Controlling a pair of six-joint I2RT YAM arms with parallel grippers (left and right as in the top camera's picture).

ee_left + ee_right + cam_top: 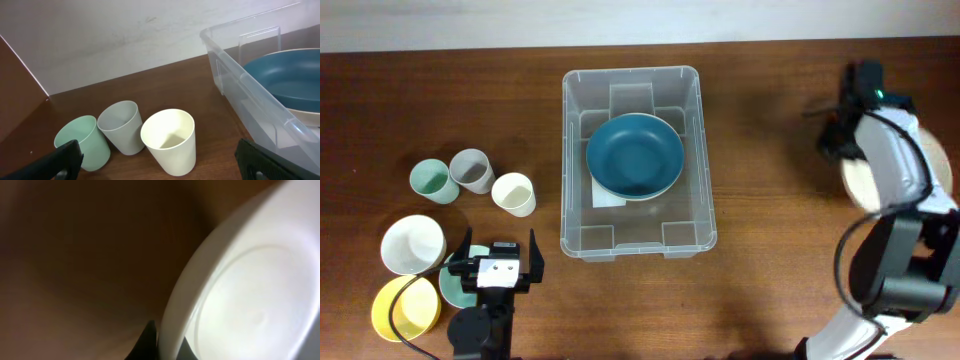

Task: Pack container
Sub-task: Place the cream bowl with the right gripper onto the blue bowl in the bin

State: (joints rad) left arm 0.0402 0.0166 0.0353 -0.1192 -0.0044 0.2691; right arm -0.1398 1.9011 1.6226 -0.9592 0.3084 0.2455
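A blurred white plate (250, 295) fills the right wrist view, mostly cut off. At eight o'clock the left gripper (500, 250) gapes wide. The container (705, 150) sits centre, holding a blue bowl (635, 155). At three o'clock, the right gripper (165, 347) is blurred, gripping the white plate.

You had no readable text, number or brand in any of the three views. The only label was the white one (608, 199) on the base of the container (570, 150), ahead and to the right of the left jaws. It showed as a plain white patch, mostly covered by the blue bowl (635, 155), and any print on it was too small to make out.
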